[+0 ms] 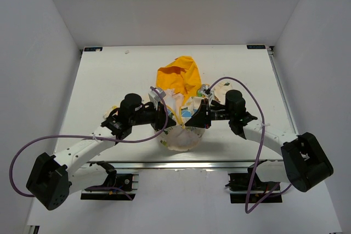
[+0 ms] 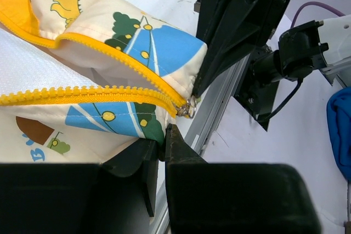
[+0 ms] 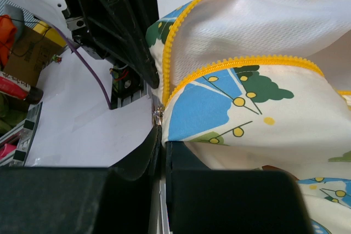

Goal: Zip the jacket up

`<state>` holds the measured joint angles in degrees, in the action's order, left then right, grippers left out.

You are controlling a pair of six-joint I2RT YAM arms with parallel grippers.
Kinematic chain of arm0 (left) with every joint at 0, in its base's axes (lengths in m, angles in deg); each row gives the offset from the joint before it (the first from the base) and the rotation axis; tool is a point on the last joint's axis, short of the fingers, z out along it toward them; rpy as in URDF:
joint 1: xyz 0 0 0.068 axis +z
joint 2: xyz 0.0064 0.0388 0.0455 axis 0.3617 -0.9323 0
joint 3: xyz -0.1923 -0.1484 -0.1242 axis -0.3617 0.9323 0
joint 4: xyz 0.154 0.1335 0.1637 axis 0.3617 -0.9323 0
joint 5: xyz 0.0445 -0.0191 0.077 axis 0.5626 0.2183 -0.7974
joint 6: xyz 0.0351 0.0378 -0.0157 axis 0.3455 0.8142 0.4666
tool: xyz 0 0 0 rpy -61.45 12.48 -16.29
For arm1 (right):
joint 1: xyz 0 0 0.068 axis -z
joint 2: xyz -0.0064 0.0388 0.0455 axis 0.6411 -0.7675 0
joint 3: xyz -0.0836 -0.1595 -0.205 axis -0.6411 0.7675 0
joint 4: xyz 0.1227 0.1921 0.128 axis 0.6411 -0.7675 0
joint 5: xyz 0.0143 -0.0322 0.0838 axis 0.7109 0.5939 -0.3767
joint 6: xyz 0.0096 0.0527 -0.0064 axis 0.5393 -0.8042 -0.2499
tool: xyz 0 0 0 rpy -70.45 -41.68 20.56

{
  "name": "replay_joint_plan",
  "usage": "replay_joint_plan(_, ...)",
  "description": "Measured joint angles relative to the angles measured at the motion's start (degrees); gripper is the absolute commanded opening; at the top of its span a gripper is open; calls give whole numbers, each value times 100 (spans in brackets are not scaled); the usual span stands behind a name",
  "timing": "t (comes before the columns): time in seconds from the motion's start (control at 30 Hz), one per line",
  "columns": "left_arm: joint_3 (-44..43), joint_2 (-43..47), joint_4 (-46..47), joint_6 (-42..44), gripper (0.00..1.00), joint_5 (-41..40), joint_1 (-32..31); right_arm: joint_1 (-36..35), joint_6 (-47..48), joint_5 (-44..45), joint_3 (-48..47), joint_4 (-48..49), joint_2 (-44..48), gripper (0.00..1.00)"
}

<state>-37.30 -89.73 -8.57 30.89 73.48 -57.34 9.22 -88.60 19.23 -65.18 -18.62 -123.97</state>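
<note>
The jacket (image 1: 182,102) lies mid-table, its yellow hood (image 1: 179,76) toward the back and its cream printed hem lifted off the table near the front edge. My left gripper (image 2: 163,135) is shut on the hem fabric just below the zipper's bottom end. The yellow zipper teeth (image 2: 82,95) still run apart in two lines above the metal slider (image 2: 188,108). My right gripper (image 3: 161,134) is shut on the printed fabric beside the zipper's bottom end. Both grippers (image 1: 166,118) (image 1: 198,118) face each other across the hem.
The aluminium rail (image 1: 181,164) of the table's front edge runs just below the lifted hem. White walls close in the table at the left, right and back. A blue object (image 2: 340,130) and clutter (image 3: 22,53) sit off the table.
</note>
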Motion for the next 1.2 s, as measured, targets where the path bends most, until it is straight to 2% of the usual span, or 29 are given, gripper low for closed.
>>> replay_joint_plan(0.73, 72, 70, 111, -90, 0, 44, 2, 2, -413, 72, -9, 636, -146, 0)
replay_joint_plan(1.2, 251, 59, 575, -461, 0, 372, 37, 31, -831, -4, 120, 1486, -306, 0)
